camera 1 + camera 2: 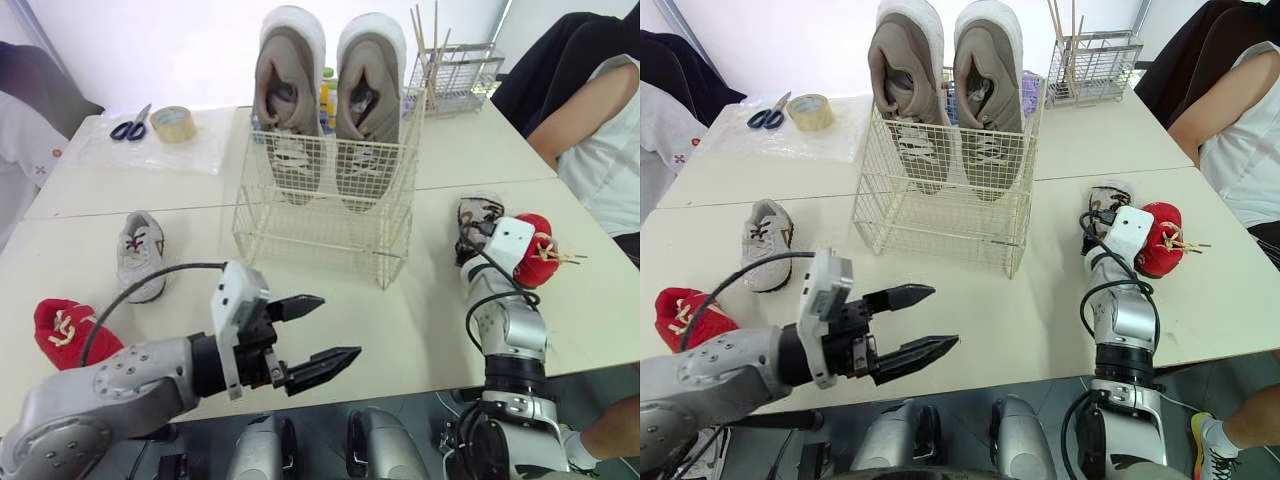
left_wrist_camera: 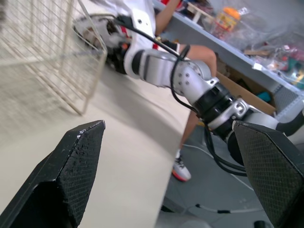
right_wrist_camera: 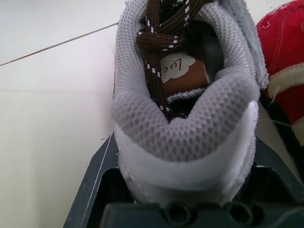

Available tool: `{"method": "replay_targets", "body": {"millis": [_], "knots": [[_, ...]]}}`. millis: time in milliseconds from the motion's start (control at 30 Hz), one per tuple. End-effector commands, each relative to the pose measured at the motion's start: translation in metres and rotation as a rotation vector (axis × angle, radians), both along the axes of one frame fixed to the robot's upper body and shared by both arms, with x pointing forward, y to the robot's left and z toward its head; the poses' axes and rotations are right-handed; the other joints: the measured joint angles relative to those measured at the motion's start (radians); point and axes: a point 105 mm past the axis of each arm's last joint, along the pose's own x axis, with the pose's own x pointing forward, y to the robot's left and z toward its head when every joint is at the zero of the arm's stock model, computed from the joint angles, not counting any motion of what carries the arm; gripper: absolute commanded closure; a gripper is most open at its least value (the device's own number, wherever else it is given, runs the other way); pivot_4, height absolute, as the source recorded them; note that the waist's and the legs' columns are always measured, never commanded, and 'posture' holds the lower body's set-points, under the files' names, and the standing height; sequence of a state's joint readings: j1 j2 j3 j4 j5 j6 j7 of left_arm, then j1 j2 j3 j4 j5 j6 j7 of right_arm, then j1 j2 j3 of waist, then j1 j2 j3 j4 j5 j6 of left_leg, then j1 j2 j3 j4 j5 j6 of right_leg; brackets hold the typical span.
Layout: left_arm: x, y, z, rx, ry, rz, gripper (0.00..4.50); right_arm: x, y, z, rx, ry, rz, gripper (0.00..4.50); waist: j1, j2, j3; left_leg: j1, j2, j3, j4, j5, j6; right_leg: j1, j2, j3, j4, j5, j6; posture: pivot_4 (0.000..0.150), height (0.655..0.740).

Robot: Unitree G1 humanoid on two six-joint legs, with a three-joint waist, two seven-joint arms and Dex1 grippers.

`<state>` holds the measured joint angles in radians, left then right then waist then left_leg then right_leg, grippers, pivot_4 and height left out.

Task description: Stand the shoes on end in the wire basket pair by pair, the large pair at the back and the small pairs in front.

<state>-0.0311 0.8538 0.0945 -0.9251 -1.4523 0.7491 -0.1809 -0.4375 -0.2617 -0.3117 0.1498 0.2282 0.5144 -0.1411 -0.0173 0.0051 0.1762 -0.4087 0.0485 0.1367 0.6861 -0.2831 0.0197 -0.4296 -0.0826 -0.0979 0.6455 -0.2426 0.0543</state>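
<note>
From the head, the large pair (image 1: 290, 90) is standing on end at the back of the wire basket (image 1: 320, 215), with the space in front of it looking free. The left gripper (image 1: 340, 326) is hovering wide open and empty over the tabletop (image 1: 420, 320), just in front of the basket. The left grey shoe (image 1: 140, 255) and left red shoe (image 1: 65, 330) are lying off to its left.

In the left wrist view, its fingers (image 2: 71, 175) are spreading far apart over bare tabletop.

In the right wrist view, the right gripper (image 3: 185, 156) is clasping the heel of the right grey shoe (image 3: 190, 95), with the right red shoe (image 3: 285, 52) just beside it.

The small pairs are apparently starting. Next, this shoe is needing lifting, tipping on end and lowering into the basket's front without snagging the wire rim.
</note>
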Motion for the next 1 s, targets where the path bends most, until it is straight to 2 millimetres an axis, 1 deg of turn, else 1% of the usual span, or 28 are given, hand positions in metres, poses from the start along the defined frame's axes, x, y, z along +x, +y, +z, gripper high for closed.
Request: {"method": "replay_targets", "body": {"millis": [33,67,100,167,200,233,267,300,333,367,400,433,467,533,600,667,767,867,900,1000], "knots": [[0.012,0.027,0.04,-0.091,-0.092,0.038,0.0,0.009,0.003,0.166,-0.234,-0.476,0.128,2.51,0.0,0.01,0.009,-0.001,0.0,0.001,0.0,0.0,0.0,-0.001,0.0,0.001,0.0,0.0,0.0,0.15,0.74],[0.015,0.034,0.047,-0.106,-0.104,0.046,0.0,0.007,0.007,0.198,-0.299,-0.555,0.168,2.51,-0.001,0.013,0.013,-0.002,-0.001,0.003,0.0,0.001,0.002,-0.004,-0.001,0.002,0.001,0.0,-0.001,0.15,0.74],[0.018,0.041,0.053,-0.115,-0.115,0.055,0.0,0.003,0.016,0.226,-0.39,-0.624,0.244,2.51,-0.003,0.016,0.014,-0.004,-0.002,0.005,-0.001,0.002,0.002,-0.008,-0.001,0.004,0.002,0.002,0.001,0.15,0.74],[0.023,0.054,0.059,-0.111,-0.129,0.072,0.0,-0.006,0.031,0.272,-0.534,-0.725,0.375,2.51,-0.002,0.015,0.015,-0.007,-0.001,0.006,-0.005,0.005,-0.002,-0.013,0.001,0.005,0.003,0.002,0.003,0.15,0.74],[0.027,0.06,0.06,-0.092,-0.135,0.08,0.0,-0.016,0.036,0.302,-0.605,-0.783,0.462,2.51,-0.001,0.014,0.015,-0.007,-0.001,0.006,-0.006,0.008,-0.006,-0.013,0.003,0.005,0.002,0.002,0.003,0.15,0.74],[0.028,0.065,0.061,-0.078,-0.138,0.084,0.0,-0.024,0.038,0.321,-0.649,-0.819,0.515,2.51,-0.001,0.013,0.015,-0.006,-0.001,0.004,-0.008,0.007,-0.007,-0.013,0.004,0.004,0.002,0.001,0.003,0.15,0.74],[0.03,0.07,0.061,-0.077,-0.125,0.081,0.0,-0.036,0.046,0.341,-0.693,-0.857,0.61,2.51,-0.001,0.011,0.014,-0.006,-0.001,0.004,-0.011,0.008,-0.007,-0.014,0.005,0.004,0.001,0.0,0.002,0.15,0.74],[0.03,0.075,0.062,-0.079,-0.114,0.078,0.0,-0.043,0.052,0.353,-0.723,-0.877,0.675,2.51,0.0,0.008,0.014,-0.006,-0.001,0.004,-0.015,0.008,-0.008,-0.014,0.005,0.004,0.0,-0.001,0.002,0.15,0.74],[0.03,0.082,0.065,-0.106,-0.1,0.074,0.0,-0.055,0.068,0.363,-0.734,-0.905,0.806,2.51,0.001,0.007,0.014,-0.004,-0.001,0.004,-0.019,0.009,-0.01,-0.014,0.004,0.004,-0.002,-0.002,0.002,0.15,0.74],[0.03,0.087,0.068,-0.125,-0.092,0.07,0.0,-0.064,0.079,0.369,-0.744,-0.922,0.9,2.51,0.0,0.006,0.014,-0.004,-0.001,0.004,-0.021,0.009,-0.011,-0.013,0.005,0.004,-0.004,-0.002,0.002,0.15,0.74],[0.032,0.096,0.076,-0.166,-0.101,0.085,0.0,-0.076,0.098,0.371,-0.747,-0.936,1.055,2.51,-0.001,0.006,0.014,-0.004,0.0,0.004,-0.021,0.009,-0.011,-0.013,0.004,0.003,-0.005,-0.002,0.002,0.15,0.74],[0.035,0.104,0.084,-0.203,-0.112,0.105,0.0,-0.088,0.115,0.369,-0.749,-0.934,1.203,2.51,-0.004,0.005,0.015,-0.004,0.0,0.005,-0.021,0.009,-0.011,-0.013,0.004,0.003,-0.005,-0.002,0.002,0.15,0.74],[0.036,0.11,0.089,-0.225,-0.12,0.118,0.0,-0.094,0.125,0.367,-0.75,-0.927,1.294,2.51,-0.004,0.005,0.015,-0.004,0.0,0.005,-0.021,0.009,-0.01,-0.013,0.003,0.003,-0.005,-0.001,0.002,0.15,0.74],[0.035,0.122,0.105,-0.271,-0.135,0.134,0.0,-0.112,0.15,0.351,-0.772,-0.877,1.558,2.51,-0.003,0.004,0.016,-0.004,0.0,0.006,-0.02,0.009,-0.01,-0.013,0.002,0.003,-0.004,-0.001,0.002,0.15,0.74],[0.03,0.127,0.118,-0.305,-0.136,0.128,0.0,-0.122,0.165,0.339,-0.795,-0.833,1.734,2.51,-0.002,0.001,0.017,-0.004,0.0,0.005,-0.02,0.009,-0.01,-0.013,0.002,0.003,-0.003,-0.001,0.002,0.15,0.74],[0.024,0.127,0.126,-0.316,-0.136,0.117,0.0,-0.127,0.177,0.327,-0.815,-0.792,1.87,2.51,-0.001,0.0,0.017,-0.004,0.0,0.005,-0.019,0.009,-0.01,-0.013,0.001,0.003,-0.003,-0.001,0.001,0.15,0.74],[0.017,0.121,0.134,-0.334,-0.143,0.079,0.0,-0.129,0.185,0.317,-0.833,-0.769,1.975,2.51,0.003,-0.004,0.019,-0.004,-0.001,0.005,-0.019,0.009,-0.01,-0.012,-0.001,0.003,-0.003,-0.001,0.001,0.15,0.74],[0.008,0.1,0.136,-0.311,-0.193,-0.005,0.0,-0.119,0.198,0.304,-0.873,-0.764,2.063,2.51,0.002,-0.008,0.019,-0.004,-0.001,0.005,-0.018,0.009,-0.01,-0.012,-0.001,0.003,-0.002,-0.001,0.001,0.15,0.74],[0.006,0.095,0.137,-0.311,-0.207,-0.02,0.0,-0.116,0.201,0.301,-0.883,-0.767,2.073,2.51,0.0,-0.008,0.019,-0.004,-0.001,0.005,-0.018,0.009,-0.01,-0.012,-0.001,0.003,-0.001,-0.001,0.001,0.15,0.74],[0.006,0.09,0.14,-0.352,-0.235,-0.032,0.0,-0.11,0.208,0.293,-0.927,-0.765,2.076,2.51,0.001,-0.008,0.019,-0.003,-0.001,0.005,-0.018,0.009,-0.01,-0.012,-0.001,0.003,0.0,-0.001,0.001,0.15,0.74]]}}
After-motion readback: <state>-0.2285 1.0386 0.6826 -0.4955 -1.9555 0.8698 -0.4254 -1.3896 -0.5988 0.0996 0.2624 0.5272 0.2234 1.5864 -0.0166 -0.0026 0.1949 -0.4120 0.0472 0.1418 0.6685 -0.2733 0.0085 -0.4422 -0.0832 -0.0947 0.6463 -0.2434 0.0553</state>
